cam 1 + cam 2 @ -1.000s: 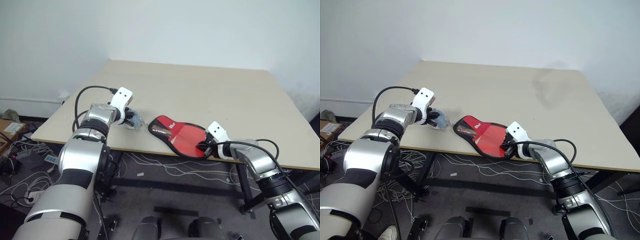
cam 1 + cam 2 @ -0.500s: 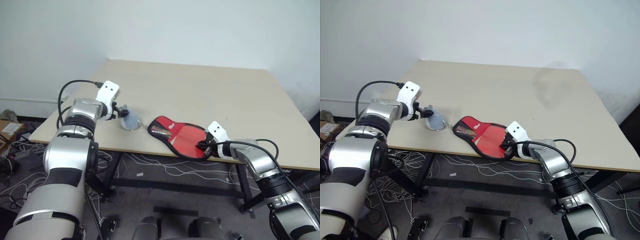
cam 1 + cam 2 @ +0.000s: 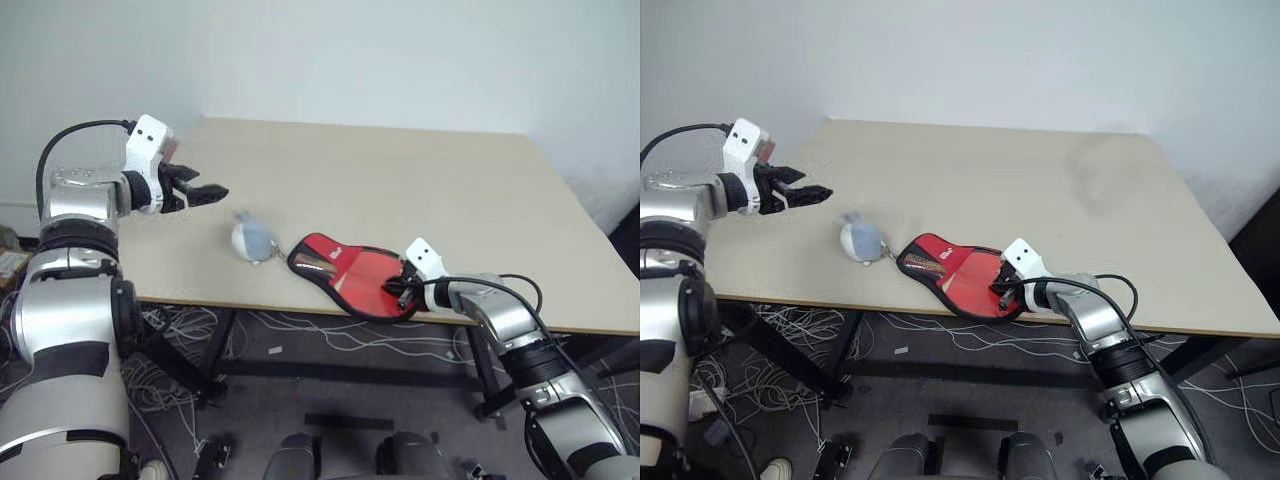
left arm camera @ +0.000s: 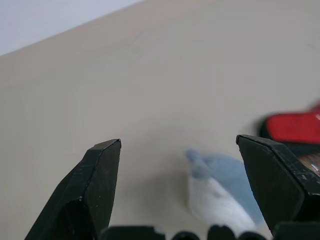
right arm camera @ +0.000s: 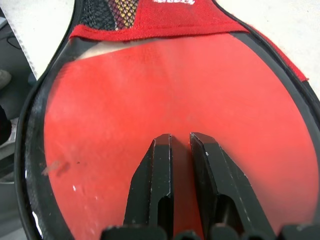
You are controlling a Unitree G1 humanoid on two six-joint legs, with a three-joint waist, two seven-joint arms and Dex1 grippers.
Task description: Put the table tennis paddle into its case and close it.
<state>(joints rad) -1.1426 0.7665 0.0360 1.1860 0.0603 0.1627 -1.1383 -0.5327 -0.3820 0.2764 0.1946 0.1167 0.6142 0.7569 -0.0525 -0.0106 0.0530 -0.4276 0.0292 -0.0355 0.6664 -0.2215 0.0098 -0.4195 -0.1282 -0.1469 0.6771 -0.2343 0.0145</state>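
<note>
The red case (image 3: pixel 345 272) lies closed near the table's front edge. The table tennis paddle sits inside it, its round red face (image 5: pixel 150 95) showing within the black edging. The red flap with black mesh (image 5: pixel 145 12) covers the handle end. My right gripper (image 3: pixel 396 291) is shut, and its fingertips (image 5: pixel 162 142) rest over the red face. My left gripper (image 3: pixel 207 190) hangs open and empty above the table's left side, away from the case. From its wrist view, the left gripper (image 4: pixel 177 142) looks toward the case (image 4: pixel 292 127).
A small grey-blue and white ball-like thing (image 3: pixel 250 238) lies beside the case's narrow end, also seen as the ball-like thing (image 4: pixel 220 185). The beige table (image 3: pixel 400 170) stretches back to a white wall. The case lies close to the table's front edge. Cables cover the floor below.
My left gripper opened, let go of the ball-like thing, then rose and drew away to the left. The ball-like thing now lies on the table. My right gripper stayed shut on the paddle's face.
</note>
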